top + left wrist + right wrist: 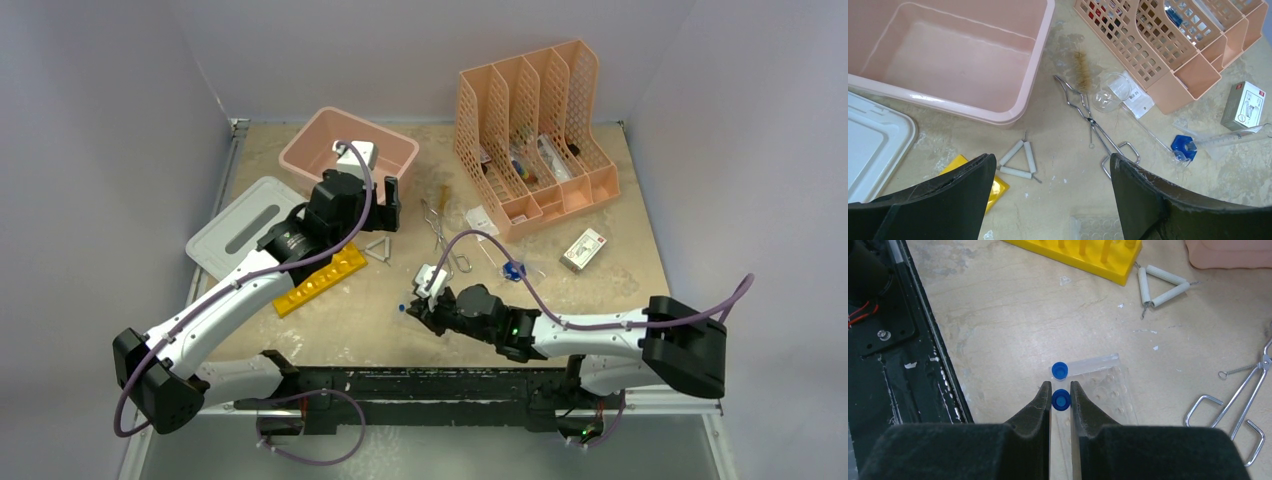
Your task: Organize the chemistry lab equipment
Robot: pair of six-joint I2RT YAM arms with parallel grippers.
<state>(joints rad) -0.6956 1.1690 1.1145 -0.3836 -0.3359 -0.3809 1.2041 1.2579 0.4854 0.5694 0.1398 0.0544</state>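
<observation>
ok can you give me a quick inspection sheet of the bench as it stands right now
surface: beige tabletop, stained, with white flecks
job's things: yellow rack, wire triangle and tongs lie loose; clear tray with a second vial at its far edge
clutter: pink tub, nothing seen inside; grey lid off; peach file holder; brush; white box
grippers: left gripper, jaws wide open, empty; right gripper, jaws closed on a blue-capped vial
cables: purple cables, one looping off each arm, no snag seen
surroundings: plain pale walls; black rail and metal frame along the bench's front edge
</observation>
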